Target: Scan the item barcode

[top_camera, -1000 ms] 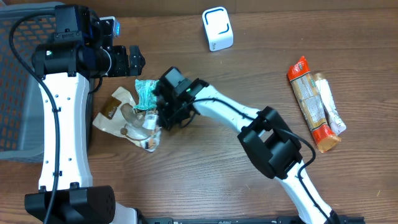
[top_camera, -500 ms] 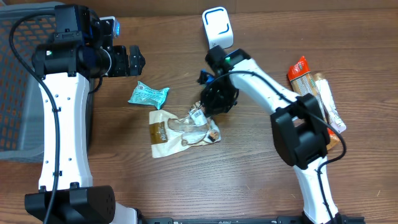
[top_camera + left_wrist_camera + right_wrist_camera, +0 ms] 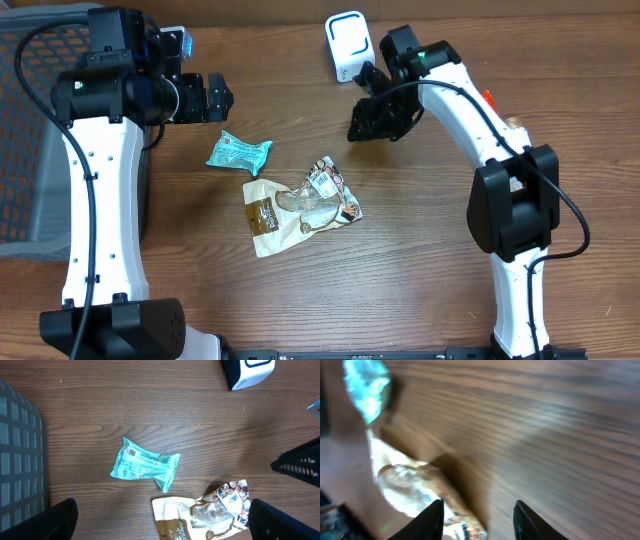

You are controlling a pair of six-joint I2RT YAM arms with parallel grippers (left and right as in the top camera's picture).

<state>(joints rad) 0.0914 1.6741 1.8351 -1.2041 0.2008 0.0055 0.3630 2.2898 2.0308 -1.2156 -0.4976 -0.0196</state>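
Note:
A crumpled tan and clear snack pouch (image 3: 300, 205) lies flat mid-table with a small white barcode label facing up; it also shows in the left wrist view (image 3: 205, 512) and blurred in the right wrist view (image 3: 415, 485). A teal packet (image 3: 238, 152) lies just up-left of it, barcode up (image 3: 145, 464). The white scanner (image 3: 350, 45) stands at the back. My right gripper (image 3: 378, 118) hangs below the scanner, well clear of the pouch, fingers apart and holding nothing (image 3: 479, 520). My left gripper (image 3: 205, 97) hovers wide open above the teal packet (image 3: 162, 525).
A dark wire basket (image 3: 25, 130) fills the left edge. Orange and white snack bars (image 3: 488, 100) lie at the right, mostly hidden behind my right arm. The scanner (image 3: 248, 372) sits at the top right of the left wrist view.
My right gripper pulled the pouch rightward away from the teal packet, let it go, opened and swung up-right toward the scanner. The left arm stayed still.

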